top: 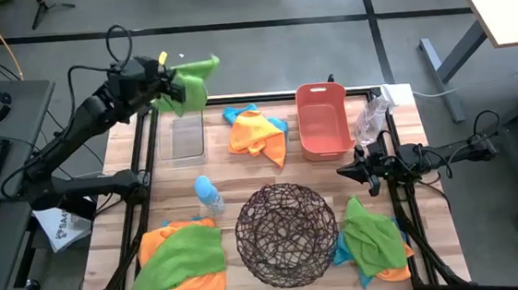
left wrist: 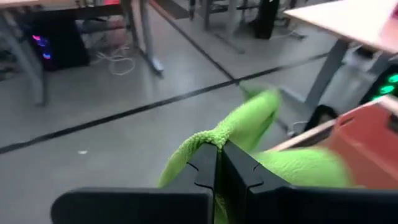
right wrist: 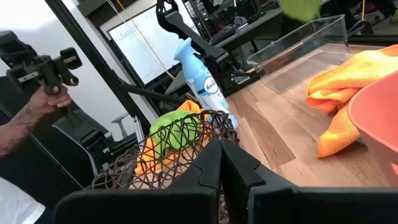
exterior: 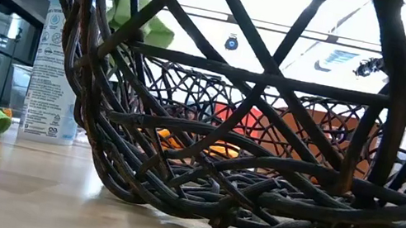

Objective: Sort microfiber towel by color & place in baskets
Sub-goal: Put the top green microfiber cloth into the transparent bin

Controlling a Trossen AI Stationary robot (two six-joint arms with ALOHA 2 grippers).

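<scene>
Holding a bright green microfiber towel (top: 191, 81) pinched between closed fingers of the left gripper (top: 169, 85), raised above the far left part of the table (top: 271, 183). Hanging just over the far end of the clear plastic bin (top: 187, 137), whose long axis is running from far edge toward near edge; bin lying directly below and slightly nearward of the cloth, so any drop depending on lowering straight down, by best judgement. Waiting at the right edge: right gripper (top: 354, 172), fingers closed on nothing, pointing inward between the salmon-orange basket (top: 323, 120) and the round wire basket (top: 285, 234). Lying loose: orange and turquoise cloths (top: 256, 132) between the bin and the salmon-orange basket, a mixed pile (top: 181, 259) at near left, another pile (top: 374, 238) at near right. Standing near the left pile: a spray bottle (top: 208, 196).
</scene>
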